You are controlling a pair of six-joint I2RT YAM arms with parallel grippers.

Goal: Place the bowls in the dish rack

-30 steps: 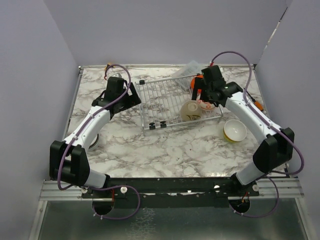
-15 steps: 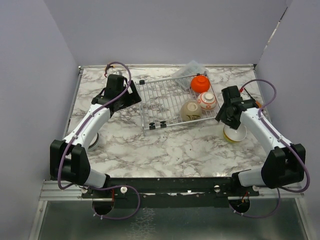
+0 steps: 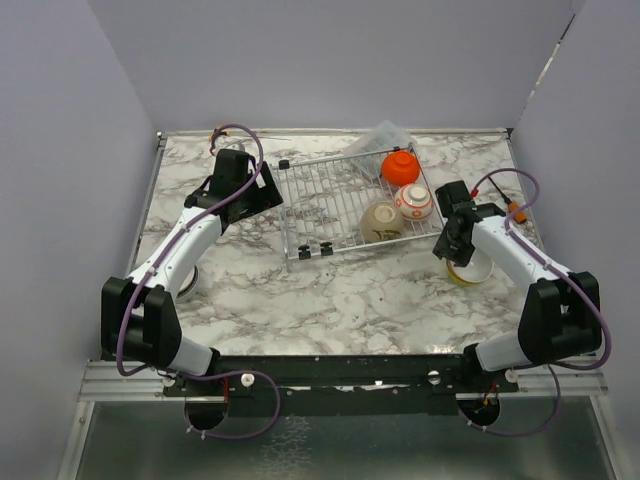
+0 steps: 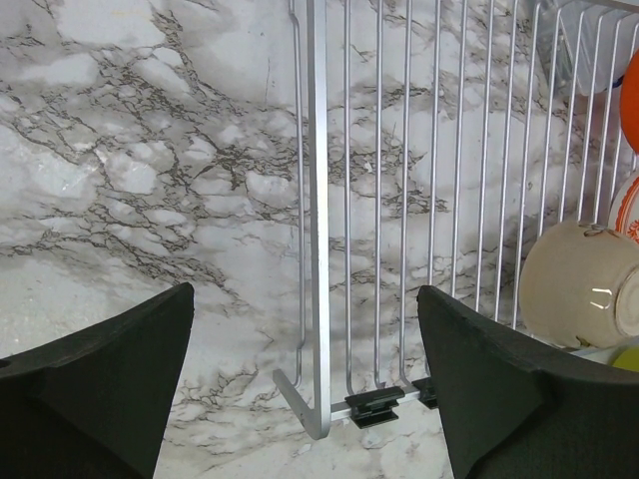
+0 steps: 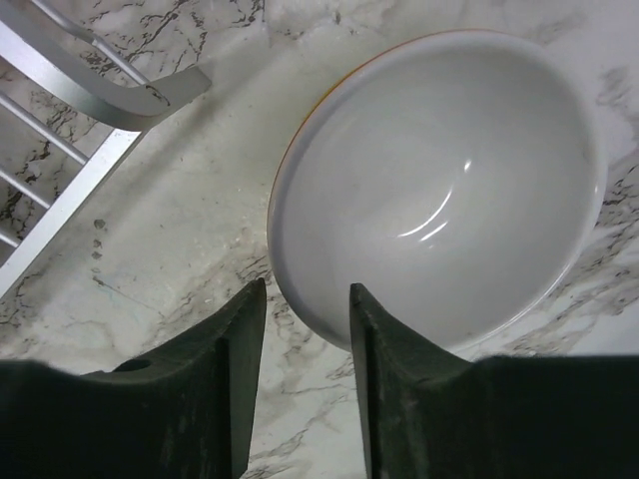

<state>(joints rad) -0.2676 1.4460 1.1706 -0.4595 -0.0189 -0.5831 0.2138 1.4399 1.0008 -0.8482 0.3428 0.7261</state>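
The dish rack [image 3: 330, 200] is a silver wire grid at the back middle of the table. At its right end sit an orange bowl [image 3: 400, 166], a white bowl with red pattern [image 3: 413, 202] and a beige bowl [image 3: 381, 220]. A white bowl with a yellow outside [image 3: 474, 270] stands on the table right of the rack. My right gripper [image 3: 455, 250] is low over its left rim. In the right wrist view the gripper [image 5: 308, 294] is half closed astride the rim of this bowl [image 5: 439, 180], with a gap still showing. My left gripper [image 4: 305, 299] hangs wide open over the rack's left edge [image 4: 318, 200], holding nothing.
A clear plastic bag [image 3: 383, 135] lies behind the rack. A small orange-handled screwdriver [image 3: 516, 210] lies by the right wall. A round object [image 3: 190, 283] is partly hidden under the left arm. The rack's corner [image 5: 80, 90] is close to the right gripper.
The right arm left the rack, where the red-patterned bowl now sits, swung right and down to the bowl on the table, and its jaws narrowed. The left arm has not moved.
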